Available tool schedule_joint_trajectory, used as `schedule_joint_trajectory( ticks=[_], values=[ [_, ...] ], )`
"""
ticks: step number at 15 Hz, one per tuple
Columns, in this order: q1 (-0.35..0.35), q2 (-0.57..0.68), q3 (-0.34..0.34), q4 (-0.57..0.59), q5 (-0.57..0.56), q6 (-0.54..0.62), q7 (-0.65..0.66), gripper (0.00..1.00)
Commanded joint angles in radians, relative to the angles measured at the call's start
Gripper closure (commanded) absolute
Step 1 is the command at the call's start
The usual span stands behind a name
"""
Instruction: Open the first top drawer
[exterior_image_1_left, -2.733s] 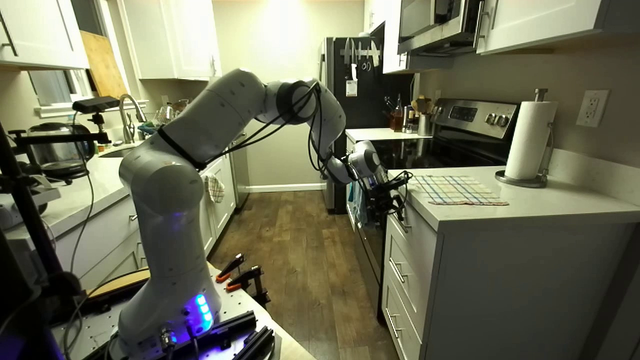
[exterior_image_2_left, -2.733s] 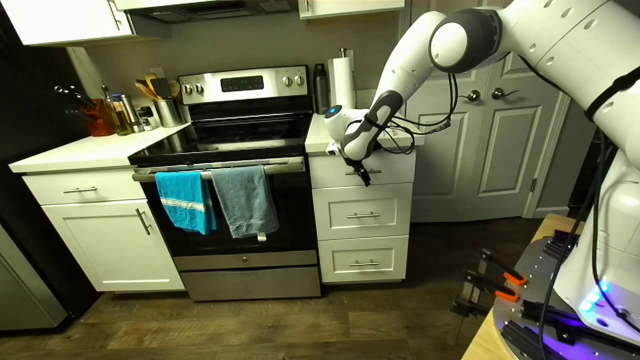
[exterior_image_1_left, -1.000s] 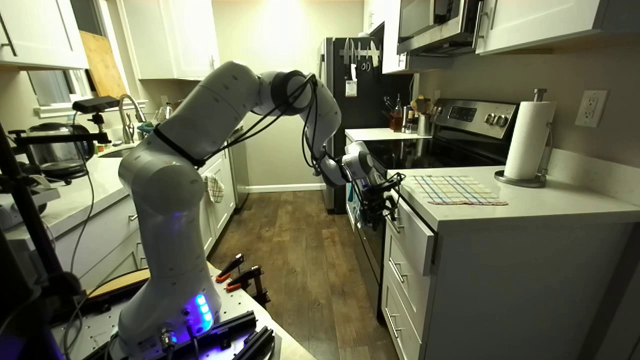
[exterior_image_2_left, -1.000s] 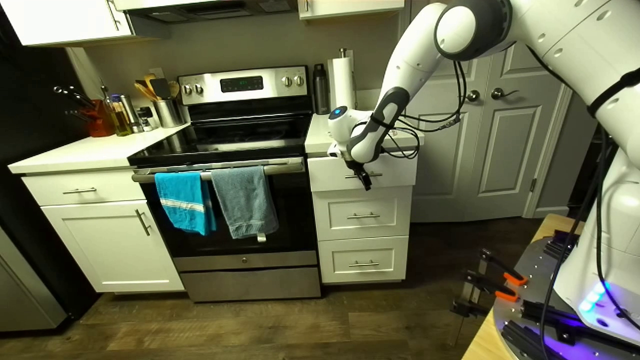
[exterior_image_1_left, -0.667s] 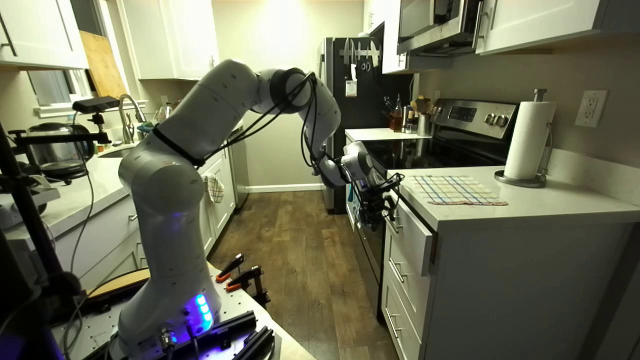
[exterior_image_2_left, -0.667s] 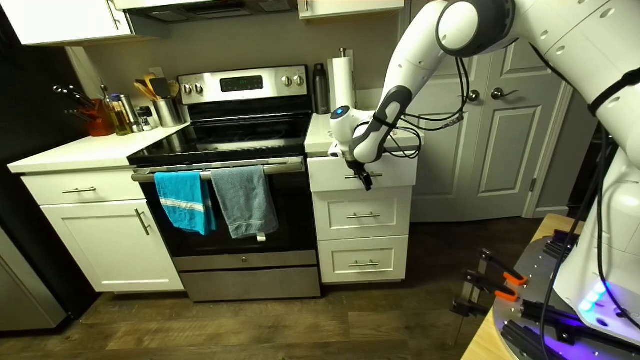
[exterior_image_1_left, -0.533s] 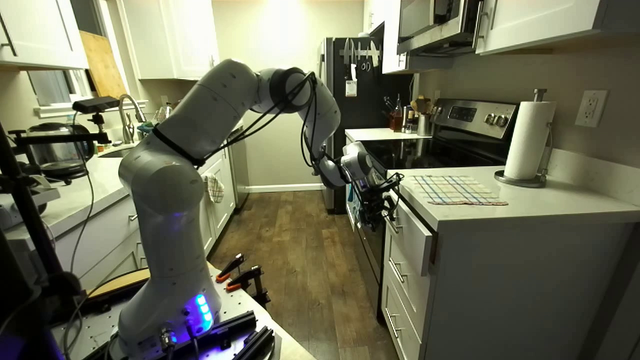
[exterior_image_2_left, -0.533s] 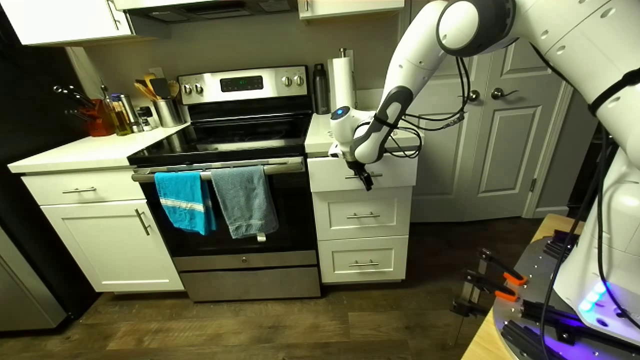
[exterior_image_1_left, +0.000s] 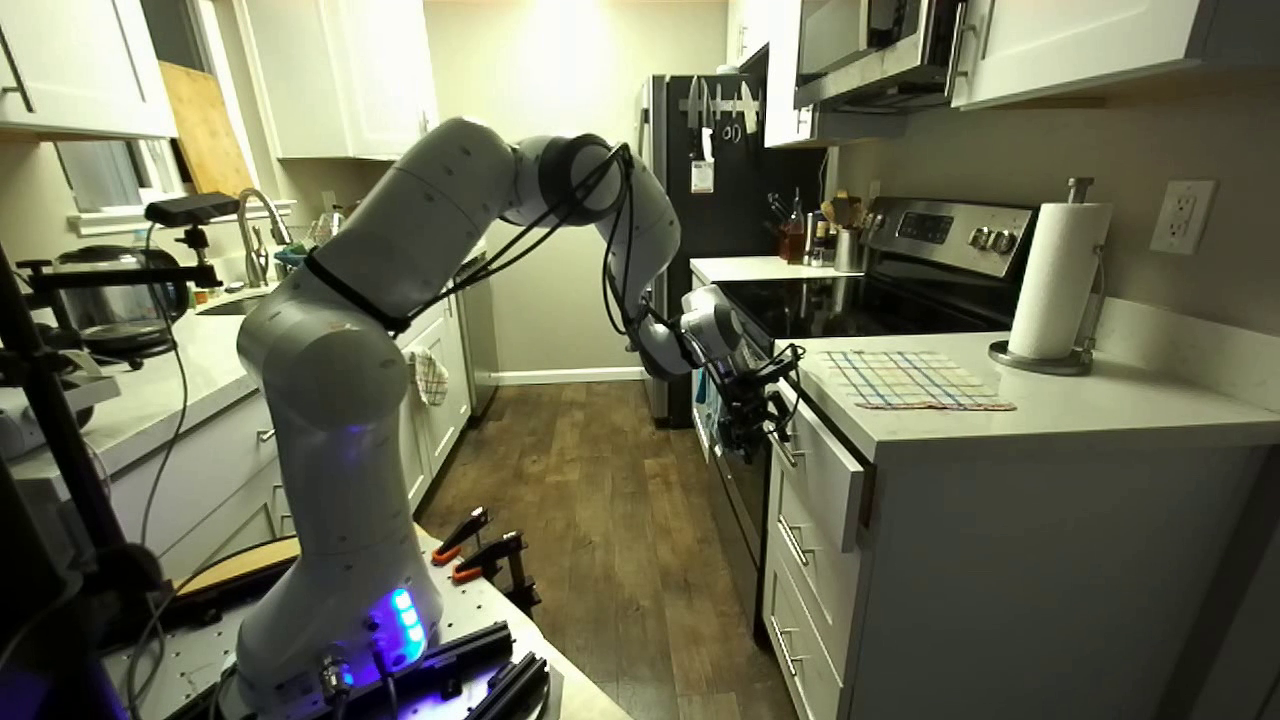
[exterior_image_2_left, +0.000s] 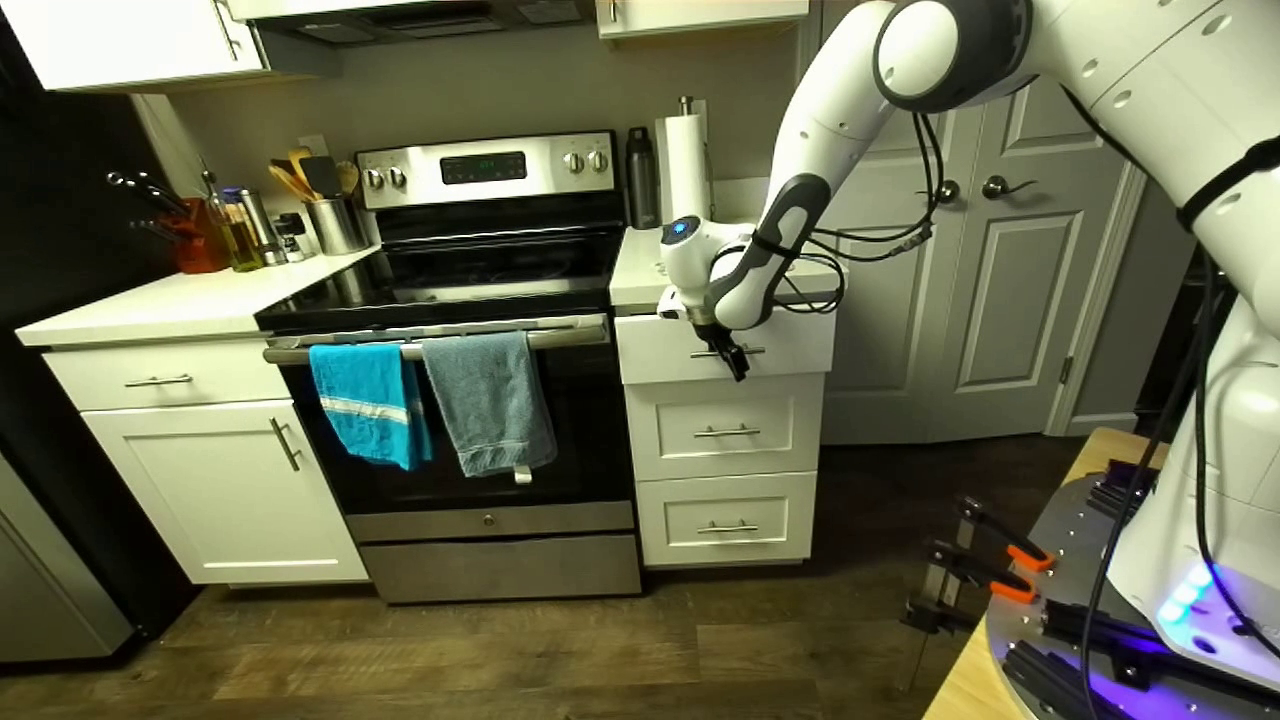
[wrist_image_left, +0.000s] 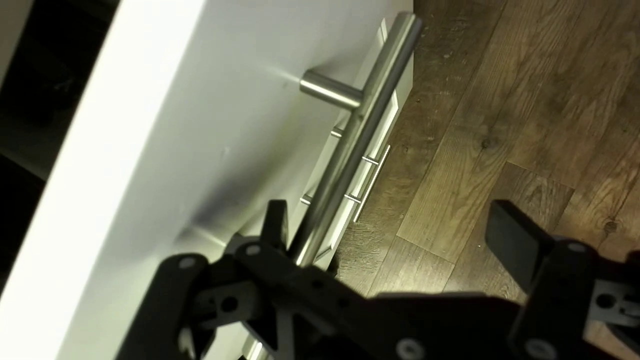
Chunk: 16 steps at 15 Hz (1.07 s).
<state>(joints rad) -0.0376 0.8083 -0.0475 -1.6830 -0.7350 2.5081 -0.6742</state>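
The top drawer has a plain white front that shows in both exterior views (exterior_image_1_left: 832, 485) (exterior_image_2_left: 795, 345) and in the wrist view (wrist_image_left: 210, 115). It stands pulled out a little from under the counter, and a strip of its brown side shows. Its inside is not visible. Its steel bar handle (wrist_image_left: 350, 145) runs diagonally in the wrist view. My gripper (wrist_image_left: 390, 210) is open, also seen at the handle in both exterior views (exterior_image_1_left: 762, 435) (exterior_image_2_left: 735, 365). One finger lies on the drawer side of the bar, the other well out over the floor. Contact with the bar cannot be told.
Two shut drawers with bar handles (exterior_image_2_left: 727, 430) lie below. The oven (exterior_image_2_left: 440, 490) with two hanging towels (exterior_image_2_left: 490, 400) stands beside them. The countertop (exterior_image_1_left: 1130, 400) above holds a checked cloth (exterior_image_1_left: 915, 380) and a paper towel roll (exterior_image_1_left: 1060, 280). Clamps (exterior_image_2_left: 965, 565) stick out from the robot's table.
The top drawer was shut 2.7 seconds ago and came out a little, with my gripper moving away from the cabinet. Over the last half second almost nothing has moved.
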Motion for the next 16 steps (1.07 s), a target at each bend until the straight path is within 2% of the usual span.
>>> schedule_joint_trajectory(
  ticks=[1, 5, 9, 10, 12, 16],
  values=[
    [0.005, -0.017, 0.061, -0.134, 0.014, 0.012, -0.033, 0.0],
    [-0.009, -0.028, 0.067, -0.156, 0.01, 0.059, -0.033, 0.0],
    [-0.012, -0.062, 0.068, -0.233, -0.013, 0.127, -0.032, 0.0],
    [-0.004, -0.065, 0.019, -0.118, -0.019, 0.057, -0.001, 0.0],
    [0.002, -0.089, 0.025, -0.148, -0.019, 0.044, 0.003, 0.0],
    [-0.002, -0.075, 0.02, -0.125, -0.019, 0.045, 0.004, 0.0]
  ],
)
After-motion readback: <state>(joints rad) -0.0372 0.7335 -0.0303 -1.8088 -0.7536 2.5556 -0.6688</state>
